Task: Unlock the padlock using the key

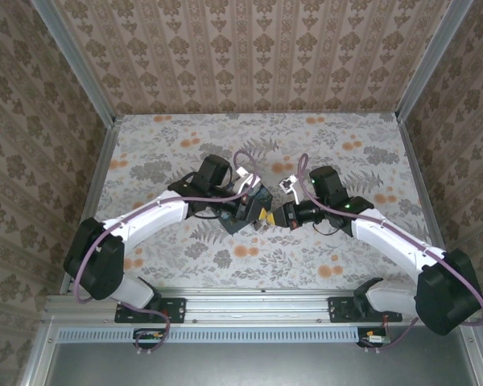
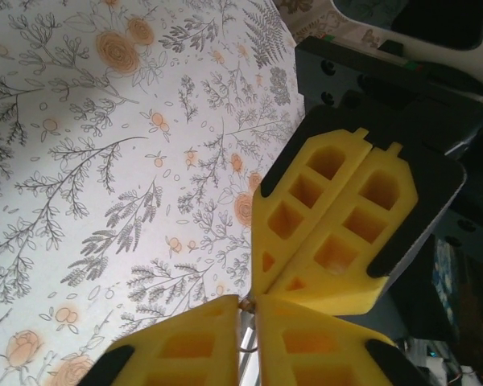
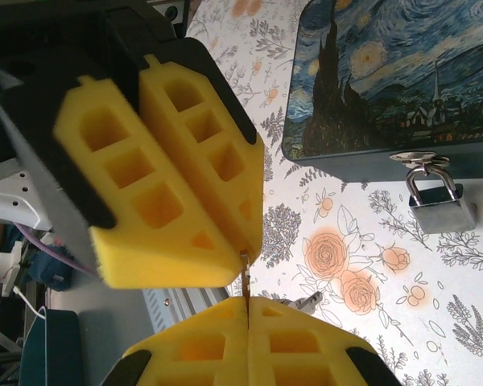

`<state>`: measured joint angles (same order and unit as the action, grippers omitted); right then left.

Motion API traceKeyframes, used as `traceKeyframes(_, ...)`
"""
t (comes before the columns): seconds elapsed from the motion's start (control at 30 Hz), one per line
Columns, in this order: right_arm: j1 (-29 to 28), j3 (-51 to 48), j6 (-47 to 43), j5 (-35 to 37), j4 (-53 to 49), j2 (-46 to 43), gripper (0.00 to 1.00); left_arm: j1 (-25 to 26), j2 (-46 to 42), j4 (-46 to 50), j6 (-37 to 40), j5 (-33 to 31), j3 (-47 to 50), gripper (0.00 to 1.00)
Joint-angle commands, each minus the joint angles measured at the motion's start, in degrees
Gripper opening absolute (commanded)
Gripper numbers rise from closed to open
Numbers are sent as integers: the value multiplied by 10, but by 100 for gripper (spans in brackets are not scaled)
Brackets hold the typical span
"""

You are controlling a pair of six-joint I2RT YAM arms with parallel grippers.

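My four pads are yellow foam, blocky, moulded with square hollows and backed by black plates. My left jaws stand slightly open, with a narrow gap between the pads (image 3: 145, 177). My right jaws are nearly closed, pads (image 3: 201, 346) almost flush against each other. The two pairs meet tip to tip, and the key (image 3: 245, 277), a thin dark metal sliver, runs between them, one end in the right seam, the other at the left gap. Only the right pair grips it.

One tin (image 3: 386, 72) sits near the middle of the counter (image 3: 346, 338), about midway between its left and right edges. It is a flat box with rounded corners, its lid painted in dark blue swirls with yellow stars. A round metal clasp (image 3: 423, 159) juts from its side. One padlock (image 3: 441, 205) hangs from that clasp by a thin grey looped shackle. Its small squarish body looks silvery and smooth, and it lies on the counter just beside the tin wall. It is well apart from the key. A small silvery metal bit (image 3: 306, 303) lies near my right pads; I cannot tell what it is.

My two arms, left arm (image 1: 157, 217) and right arm (image 1: 386, 233), are white shells with black joints and purple cables. The counter is covered in a pale floral print with grey ferns and orange roses. The walls (image 1: 249, 56) carry brown damask paper, and an aluminium rail (image 1: 258, 299) runs along the near edge.
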<state>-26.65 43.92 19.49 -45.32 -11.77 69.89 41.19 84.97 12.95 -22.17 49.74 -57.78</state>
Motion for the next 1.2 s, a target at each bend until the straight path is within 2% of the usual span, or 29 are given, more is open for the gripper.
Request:
traceKeyframes(0.0,-4,-2,5,-9,25,4,0,4,4,-3,11,31,-13,12)
traceKeyframes(0.1,-4,-6,9,-15,37,2,0,5,5,-6,10,35,-12,13)
traceKeyframes(0.27,-5,-11,5,-16,39,2,0,-1,6,-19,5,36,-5,29)
traceKeyframes(0.43,-5,-17,-3,-38,45,3,0,-13,-1,-67,-17,77,15,31)
traceKeyframes(0.73,-4,-23,8,-86,102,15,0,-12,-19,-91,-21,109,40,22)
traceKeyframes(0.8,-4,-20,8,-85,104,16,0,-11,-23,-88,-20,109,42,17)
traceKeyframes(0.93,-4,-14,6,-79,99,20,0,-13,-30,-84,-17,108,48,15)
traceKeyframes(1.17,-4,-13,6,-67,98,23,0,-16,-34,-77,-12,107,50,1)
